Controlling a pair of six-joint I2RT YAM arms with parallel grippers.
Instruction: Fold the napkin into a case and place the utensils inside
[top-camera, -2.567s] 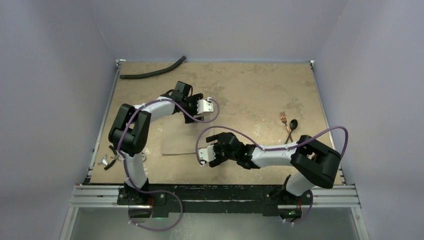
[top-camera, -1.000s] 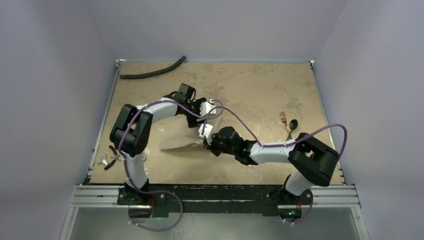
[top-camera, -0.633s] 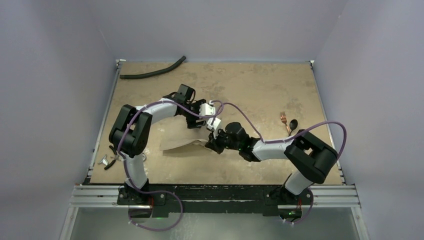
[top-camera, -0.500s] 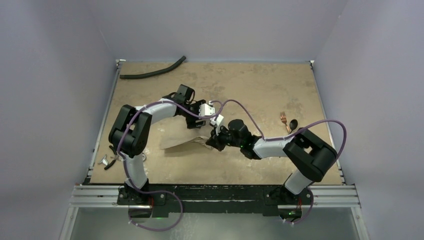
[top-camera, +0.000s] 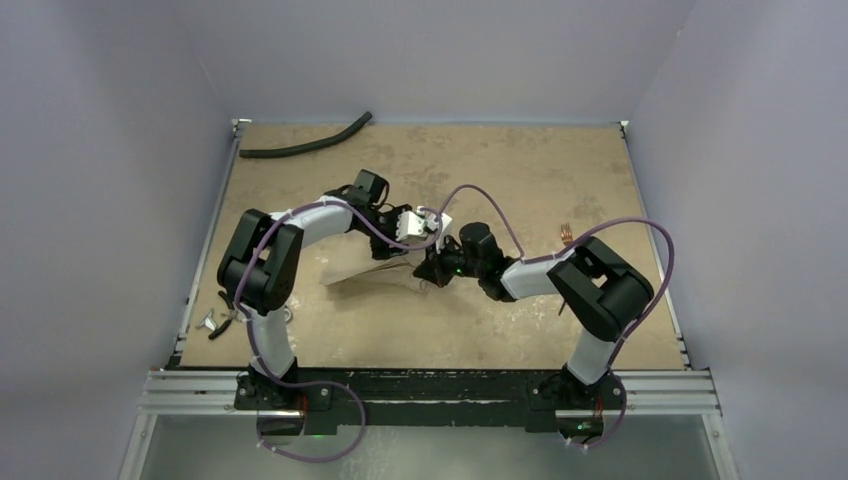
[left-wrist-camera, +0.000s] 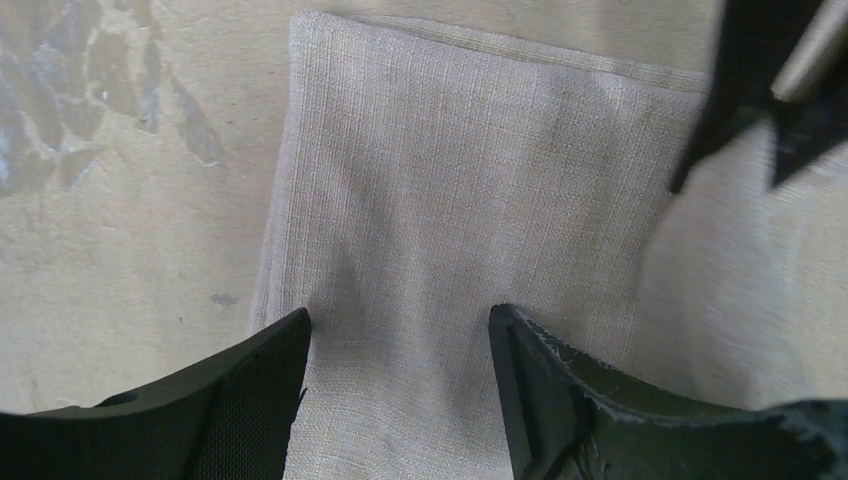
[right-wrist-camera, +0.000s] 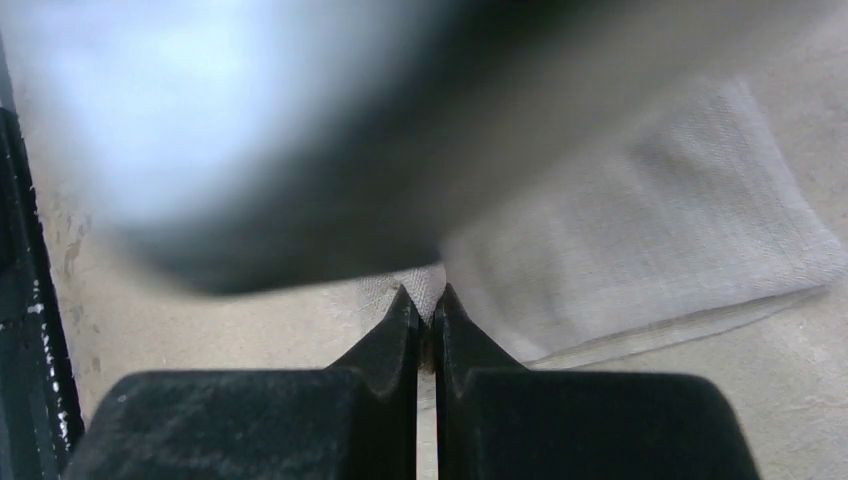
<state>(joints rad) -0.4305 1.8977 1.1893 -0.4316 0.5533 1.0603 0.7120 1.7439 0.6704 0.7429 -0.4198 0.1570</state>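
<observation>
- right gripper (top-camera: 437, 268): fingers pressed together, clamped on a corner of the napkin (top-camera: 365, 272). A moment ago the cloth lay flat. The corner has since been lifted off the surface (top-camera: 520, 170) and carried away from the near edge.
- left gripper (left-wrist-camera: 400, 325): fingers apart, holding nothing, poised over the flat part of the cloth.
- napkin, location: left of centre, one flap raised between the two grippers. The fold is judged under way and the case not yet formed.
- fork (top-camera: 566, 234): right side, well apart from the cloth, partly behind the right arm. The spoon is visible only at the end of its handle.
</observation>
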